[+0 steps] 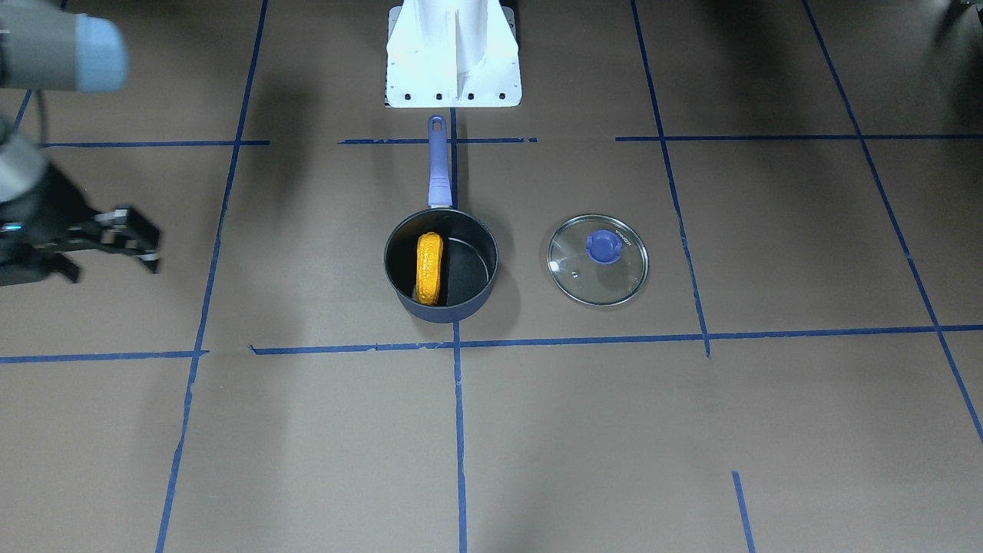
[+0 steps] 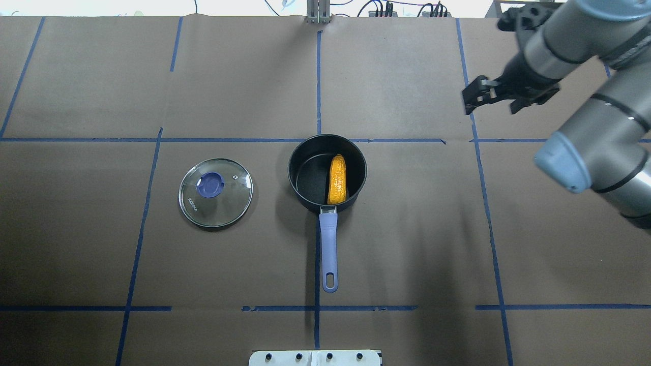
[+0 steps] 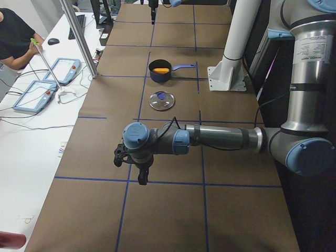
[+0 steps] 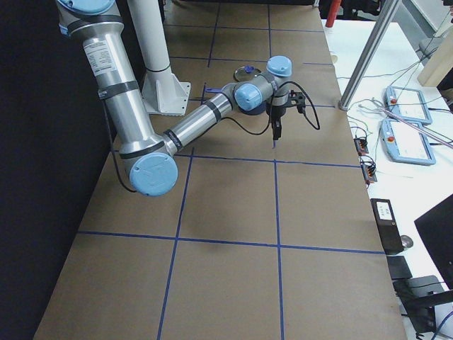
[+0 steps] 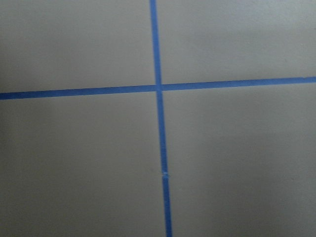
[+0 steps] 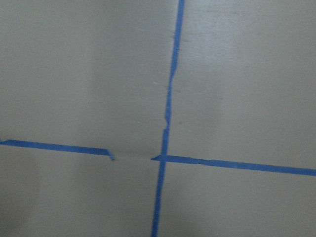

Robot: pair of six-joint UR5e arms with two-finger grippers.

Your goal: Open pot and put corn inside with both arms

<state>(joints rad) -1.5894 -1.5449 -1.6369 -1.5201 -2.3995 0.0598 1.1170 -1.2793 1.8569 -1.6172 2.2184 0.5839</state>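
Note:
The pot (image 2: 305, 175) stands uncovered at the table's middle, its lavender handle (image 2: 329, 249) pointing toward the robot base. It also shows in the front view (image 1: 468, 269). The corn (image 2: 337, 179) lies inside the pot against its wall, also seen in the front view (image 1: 429, 269). My right gripper (image 2: 470, 96) hangs above the table far to the pot's right, empty, its fingers apart; it also shows in the front view (image 1: 142, 242). My left gripper (image 3: 140, 176) shows only in the exterior left view, far from the pot; its fingers are apart.
The round glass lid (image 2: 215, 191) with a blue knob lies flat on the table left of the pot, also in the front view (image 1: 597, 259). The white base mount (image 1: 453, 54) stands behind the pot handle. Both wrist views show only brown table and blue tape.

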